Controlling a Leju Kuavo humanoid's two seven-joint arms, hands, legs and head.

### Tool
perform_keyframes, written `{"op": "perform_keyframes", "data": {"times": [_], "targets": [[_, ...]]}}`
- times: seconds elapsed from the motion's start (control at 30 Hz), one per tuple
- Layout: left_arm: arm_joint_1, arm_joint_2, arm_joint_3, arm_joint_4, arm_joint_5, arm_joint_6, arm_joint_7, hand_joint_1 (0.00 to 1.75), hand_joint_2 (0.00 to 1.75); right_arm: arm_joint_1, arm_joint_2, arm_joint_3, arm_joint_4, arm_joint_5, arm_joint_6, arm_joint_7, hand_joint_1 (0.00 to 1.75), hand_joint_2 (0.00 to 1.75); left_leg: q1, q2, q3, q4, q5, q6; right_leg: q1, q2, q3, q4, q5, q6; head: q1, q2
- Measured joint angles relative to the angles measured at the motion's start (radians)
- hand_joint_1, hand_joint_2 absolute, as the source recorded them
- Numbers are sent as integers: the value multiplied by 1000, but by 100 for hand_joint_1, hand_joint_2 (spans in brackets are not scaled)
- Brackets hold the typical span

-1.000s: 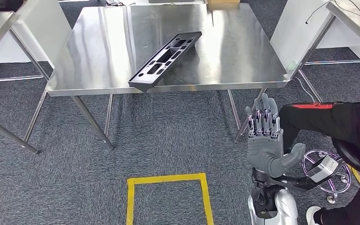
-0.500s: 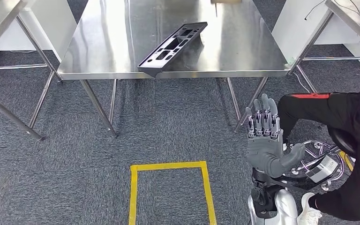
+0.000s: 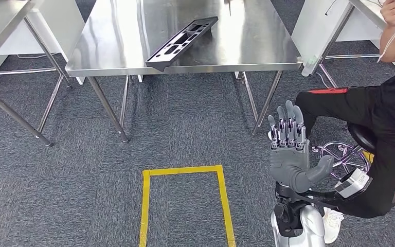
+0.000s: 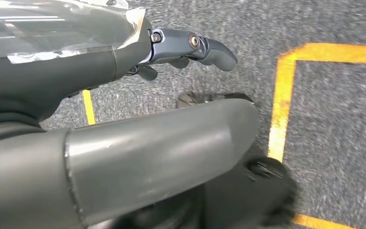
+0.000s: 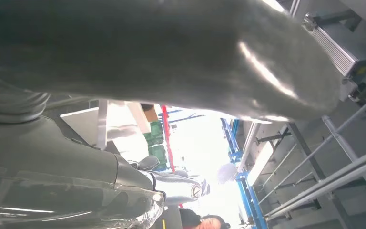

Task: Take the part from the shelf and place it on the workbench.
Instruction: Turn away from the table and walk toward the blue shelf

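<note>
Part [image 3: 181, 37] lies on table [image 3: 267, 46], placing looks done. My right hand [image 3: 289, 152] open, empty; left hand [image 4: 190, 45] state unclear. Next I stand clear.

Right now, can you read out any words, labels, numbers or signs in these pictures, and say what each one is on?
No readable text anywhere.
Black part on the steel table: cut-outs only, no lettering.
Yellow tape square on the carpet: a plain marking, no words.
Small box beside the right robot hand: too small to read.
</note>
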Motion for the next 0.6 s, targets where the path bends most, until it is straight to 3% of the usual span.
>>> {"op": "perform_keyframes", "data": {"times": [0.07,0.1,0.13,0.2,0.23,0.27,0.33,0.37,0.4,0.47,0.5,0.53,0.6], "targets": [[-3,0,0,0,0,0,0,0,0,-1,0,0,0,0,0,0,0,0,0,-3,97,-132,-15,4,2,-1,-25,19,11,13,1,0],[-4,0,0,0,0,0,0,0,0,-2,0,0,-1,0,0,0,0,0,-3,-5,122,-175,-30,9,3,-2,-34,24,18,21,1,0],[-5,1,0,0,0,0,0,0,0,-2,1,0,-1,0,0,-1,0,0,-9,-7,128,-195,-37,16,4,-3,-41,26,26,29,2,0],[-4,1,0,0,-1,0,1,0,0,0,1,0,0,-1,-1,-1,0,0,-16,-4,111,-205,-22,40,3,-3,-56,29,33,44,2,0],[-4,1,0,0,-1,0,1,0,0,1,1,0,0,-2,-2,-2,0,0,-17,-1,99,-208,-9,54,1,-1,-67,43,15,45,3,0],[-4,1,0,0,-2,1,3,0,0,2,1,0,0,-2,-3,-2,0,0,-18,2,85,-212,6,66,0,0,-83,75,-22,41,4,0],[-5,2,0,0,-3,3,5,0,0,3,0,0,0,-4,-5,-2,0,0,-19,6,52,-212,34,76,-3,3,-113,183,-116,30,7,0],[-5,2,0,0,-4,4,6,0,0,3,0,0,0,-4,-6,-2,0,0,-20,7,34,-212,49,77,-3,4,-122,242,-145,31,7,0],[-5,1,0,0,-5,4,6,0,0,3,-1,0,0,-5,-8,-2,0,0,-21,8,15,-211,64,77,-3,4,-119,286,-151,37,8,0],[-4,-1,0,0,-7,4,7,0,0,4,-2,0,0,-7,-9,-2,0,0,-21,10,-24,-210,94,73,-3,5,-73,293,-111,59,8,0],[-5,-3,0,0,-7,4,7,0,0,4,-3,0,0,-9,-11,-2,0,0,-21,11,-41,-209,109,69,-3,5,-25,248,-90,66,8,0],[-5,-4,0,0,-7,4,6,0,0,3,-3,0,0,-12,-12,-2,0,0,-23,11,-55,-208,122,64,-2,5,39,174,-87,67,8,0],[-5,-4,0,0,-6,4,0,0,0,2,-5,4,0,-17,-17,-6,0,0,-26,11,-68,-209,149,52,5,6,144,20,-119,52,8,0]]}}
